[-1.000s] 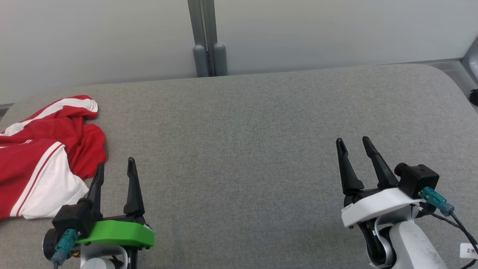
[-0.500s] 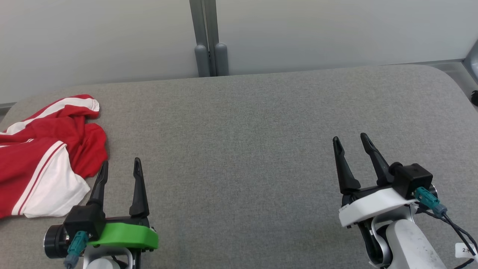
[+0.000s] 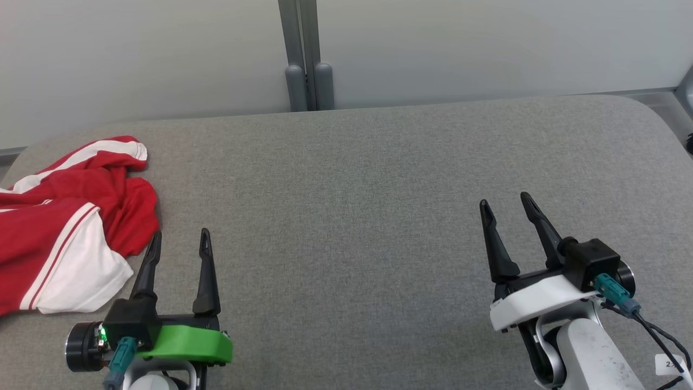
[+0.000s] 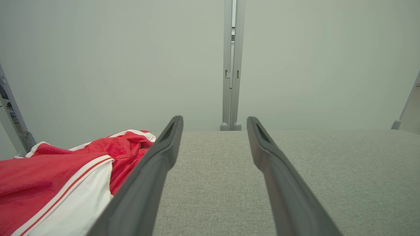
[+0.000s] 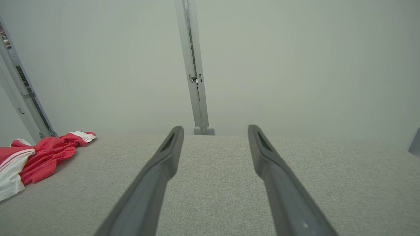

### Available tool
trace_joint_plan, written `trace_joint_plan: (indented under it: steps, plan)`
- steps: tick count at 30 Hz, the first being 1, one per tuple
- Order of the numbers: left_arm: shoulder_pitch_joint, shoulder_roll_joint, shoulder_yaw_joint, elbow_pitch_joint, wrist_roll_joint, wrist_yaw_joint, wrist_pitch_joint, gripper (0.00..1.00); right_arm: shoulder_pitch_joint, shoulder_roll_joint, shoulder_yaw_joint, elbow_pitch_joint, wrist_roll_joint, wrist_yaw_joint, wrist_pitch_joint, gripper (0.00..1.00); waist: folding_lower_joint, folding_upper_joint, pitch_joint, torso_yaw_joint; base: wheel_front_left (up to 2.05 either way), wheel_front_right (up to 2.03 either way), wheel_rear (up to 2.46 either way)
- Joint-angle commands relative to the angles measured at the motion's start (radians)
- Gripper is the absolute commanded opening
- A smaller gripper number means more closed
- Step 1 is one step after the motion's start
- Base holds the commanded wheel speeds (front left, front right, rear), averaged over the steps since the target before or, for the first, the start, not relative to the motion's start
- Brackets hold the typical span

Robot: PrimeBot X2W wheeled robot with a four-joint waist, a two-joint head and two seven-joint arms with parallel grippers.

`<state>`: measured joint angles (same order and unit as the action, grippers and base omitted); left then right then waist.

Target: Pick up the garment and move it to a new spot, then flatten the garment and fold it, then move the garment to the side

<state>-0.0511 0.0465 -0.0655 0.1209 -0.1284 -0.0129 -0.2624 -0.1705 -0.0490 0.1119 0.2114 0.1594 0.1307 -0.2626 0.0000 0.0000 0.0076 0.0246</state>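
A crumpled red garment (image 3: 65, 216) with white stripes and a white panel lies at the far left of the grey padded table (image 3: 352, 216), running off the head view's left edge. The garment (image 4: 62, 170) sits left of the fingers in the left wrist view, and the garment (image 5: 36, 155) lies far left in the right wrist view. My left gripper (image 3: 180, 238) stands open just right of the cloth's near edge, nothing between its fingers. Far to the right, my right gripper (image 3: 504, 200) is open and empty over bare fabric.
A pale wall with a grey vertical post (image 3: 304, 54) stands right behind the table's back edge. The table's rounded right corner (image 3: 644, 108) drops off toward the floor. Wide bare surface stretches between the two grippers.
The head view has shifted slightly, moving the scene a little to the right. My left gripper has barely moved from its place beside the garment; the right gripper has barely moved from its place either.
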Motion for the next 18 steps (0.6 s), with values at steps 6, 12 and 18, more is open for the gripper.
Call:
trace_joint_plan:
  steps: [6,12,18]
  plan:
    - [0.011,0.007,0.003,0.003,-0.006,0.006,-0.004,1.00,-0.013,-0.003,0.004,0.004,0.008,0.000,-0.003,1.00,0.0000,0.0000,-0.002,0.000,0.00,0.00,0.00]
    - [0.011,0.007,0.002,0.002,-0.008,0.007,-0.004,1.00,-0.010,-0.003,0.006,0.001,0.010,0.000,-0.003,1.00,0.0000,0.0000,-0.003,-0.001,0.00,0.00,0.00]
    - [0.010,0.007,0.001,0.004,-0.011,0.007,-0.004,1.00,-0.010,-0.003,0.009,0.002,0.014,0.000,-0.003,1.00,0.0000,0.0000,-0.006,0.000,0.00,0.00,0.00]
